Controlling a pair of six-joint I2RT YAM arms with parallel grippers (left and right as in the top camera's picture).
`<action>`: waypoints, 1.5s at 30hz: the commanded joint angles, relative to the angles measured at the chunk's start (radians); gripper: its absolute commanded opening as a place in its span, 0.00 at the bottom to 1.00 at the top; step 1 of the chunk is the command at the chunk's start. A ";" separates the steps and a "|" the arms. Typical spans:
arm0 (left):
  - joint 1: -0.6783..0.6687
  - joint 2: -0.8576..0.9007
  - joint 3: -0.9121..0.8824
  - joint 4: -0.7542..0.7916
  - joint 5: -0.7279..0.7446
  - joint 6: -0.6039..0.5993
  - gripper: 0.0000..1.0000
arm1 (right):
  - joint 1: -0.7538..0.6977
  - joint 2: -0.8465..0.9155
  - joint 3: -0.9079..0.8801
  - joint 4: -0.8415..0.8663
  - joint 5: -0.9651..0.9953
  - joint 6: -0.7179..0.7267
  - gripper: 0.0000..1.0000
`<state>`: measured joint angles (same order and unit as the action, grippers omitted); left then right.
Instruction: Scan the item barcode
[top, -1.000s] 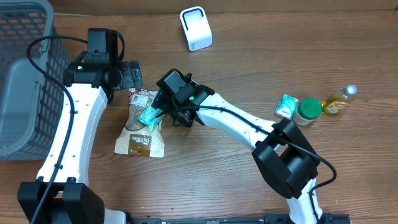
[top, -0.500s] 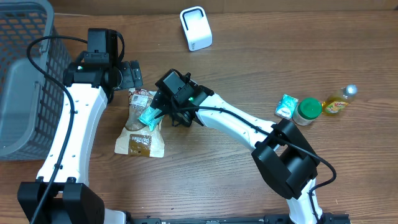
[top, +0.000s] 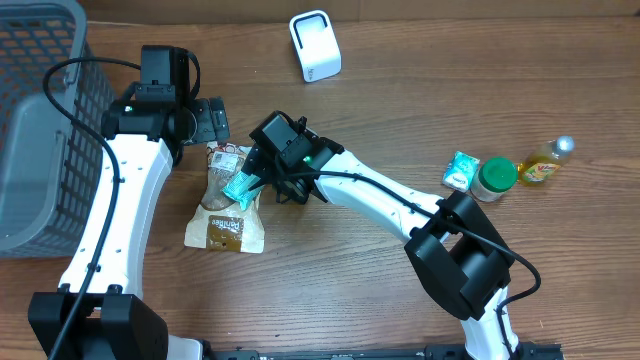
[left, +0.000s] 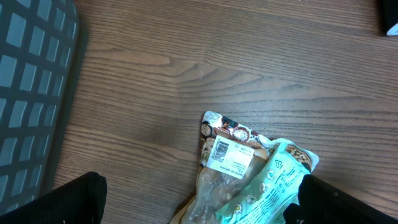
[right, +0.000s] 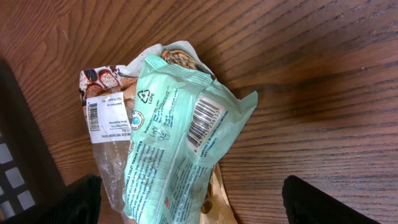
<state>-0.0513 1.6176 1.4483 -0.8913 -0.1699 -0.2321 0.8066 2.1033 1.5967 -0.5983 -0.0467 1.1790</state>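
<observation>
Mint-green packet (right: 177, 137): it lies right under your right gripper (right: 191, 186), between the two fingers, which stand wide apart and grasp nothing. The film is crumpled, with dark print, a recycling triangle near its upper end and a black-and-white barcode (right: 202, 121) facing up toward the wrist camera. From overhead the packet (top: 240, 186) shows as a teal strip at the tip of that gripper.

It does not rest on the table (top: 400, 100) alone. It lies slanted across a brown snack bag (top: 225, 225), partly clear, covering that bag's upper part. The bag carries a white label (right: 99, 121) with its own barcode, just beside the packet on the side of the finger at the picture's left.

Your left gripper (left: 199, 186) hangs over the bag's top end, spread fully and holding nothing; its camera sees the label and the packet's corner between its fingers.

The white scanner (top: 315, 46) stands well apart from the right gripper, toward the far edge of the table. A grey basket (top: 40, 120) sits beyond the left arm. Back past the right arm's elbow are a small teal packet (top: 461, 170), a green-lidded jar (top: 494, 178) and a yellow bottle (top: 545, 163), close together.
</observation>
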 joint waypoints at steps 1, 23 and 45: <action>0.005 -0.008 0.007 0.002 -0.014 0.012 0.99 | 0.006 0.001 -0.008 0.002 0.012 0.003 0.90; 0.005 -0.008 0.007 0.002 -0.013 0.012 0.99 | 0.008 0.009 -0.037 0.065 0.011 0.003 0.92; 0.005 -0.008 0.007 0.002 -0.014 0.012 0.99 | 0.018 0.009 -0.038 0.089 0.012 0.002 0.93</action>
<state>-0.0513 1.6176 1.4483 -0.8913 -0.1699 -0.2321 0.8207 2.1044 1.5658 -0.5156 -0.0452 1.1786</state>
